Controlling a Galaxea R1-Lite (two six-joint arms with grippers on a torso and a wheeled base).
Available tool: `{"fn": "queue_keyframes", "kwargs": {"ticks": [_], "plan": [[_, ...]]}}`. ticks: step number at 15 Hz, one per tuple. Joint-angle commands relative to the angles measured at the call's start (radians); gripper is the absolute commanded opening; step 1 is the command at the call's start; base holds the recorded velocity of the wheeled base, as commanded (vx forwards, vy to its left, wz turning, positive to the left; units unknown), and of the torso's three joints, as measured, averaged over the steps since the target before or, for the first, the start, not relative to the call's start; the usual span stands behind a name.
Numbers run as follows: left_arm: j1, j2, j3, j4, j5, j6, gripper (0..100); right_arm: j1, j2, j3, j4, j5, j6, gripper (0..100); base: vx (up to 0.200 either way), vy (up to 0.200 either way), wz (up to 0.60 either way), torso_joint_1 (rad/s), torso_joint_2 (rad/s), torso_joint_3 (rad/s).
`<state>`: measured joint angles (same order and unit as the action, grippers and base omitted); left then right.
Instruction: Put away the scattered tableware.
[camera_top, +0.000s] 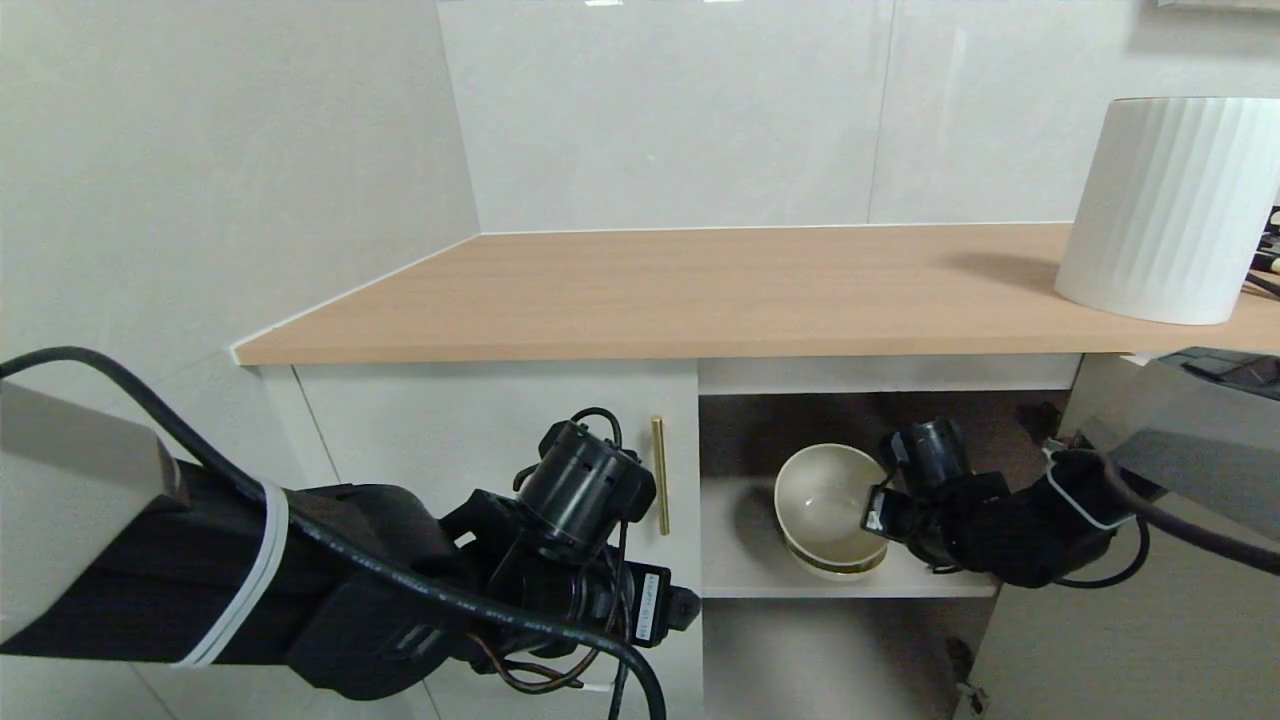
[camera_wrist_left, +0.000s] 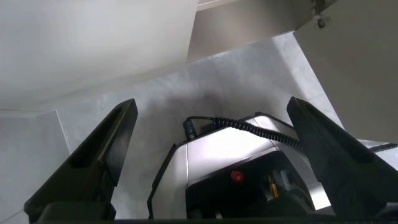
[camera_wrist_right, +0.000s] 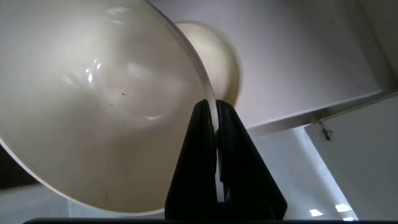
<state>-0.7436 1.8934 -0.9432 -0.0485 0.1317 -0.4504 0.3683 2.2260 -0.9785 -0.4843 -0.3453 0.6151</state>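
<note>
Step in hand: the right pincer (camera_wrist_right: 216, 109) is reaching into the open cupboard under the desk (camera_top: 650, 290), stacking one bowl on another, as I judge it.
Right pincer: it is clenching the rim of the upper bowl (camera_top: 825, 500), one finger inside and one outside.
Upper bowl: it is tilting toward the room, over the lower bowl (camera_top: 840, 568) on the cupboard shelf (camera_top: 735, 575). I cannot tell whether it is fully seated.
Left pincer (camera_wrist_left: 211, 106): it is hanging released and empty, low in front of the closed door (camera_top: 480, 420).
Next move: it is probably calling for levelling the bowl into the lower one, then letting go gently and backing straight out.
</note>
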Motion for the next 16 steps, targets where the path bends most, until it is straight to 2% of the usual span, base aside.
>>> {"fn": "queue_keyframes", "kwargs": {"ticks": [1, 15, 16], "plan": [[0.000, 0.000, 0.000, -0.001, 0.000, -0.001, 100, -0.014, 0.060, -0.029, 0.000, 0.000, 0.002, 0, 0.000, 0.000, 0.00, 0.000, 0.00, 0.000], [0.000, 0.007, 0.000, -0.001, 0.000, 0.001, 100, -0.040, 0.132, -0.089, 0.000, -0.003, 0.000, 0, 0.000, 0.000, 0.00, 0.000, 0.00, 0.000], [0.000, 0.007, 0.000, -0.001, 0.000, -0.001, 100, -0.038, 0.132, -0.089, 0.001, -0.003, 0.000, 100, 0.000, 0.000, 0.00, 0.000, 0.00, 0.000]]}}
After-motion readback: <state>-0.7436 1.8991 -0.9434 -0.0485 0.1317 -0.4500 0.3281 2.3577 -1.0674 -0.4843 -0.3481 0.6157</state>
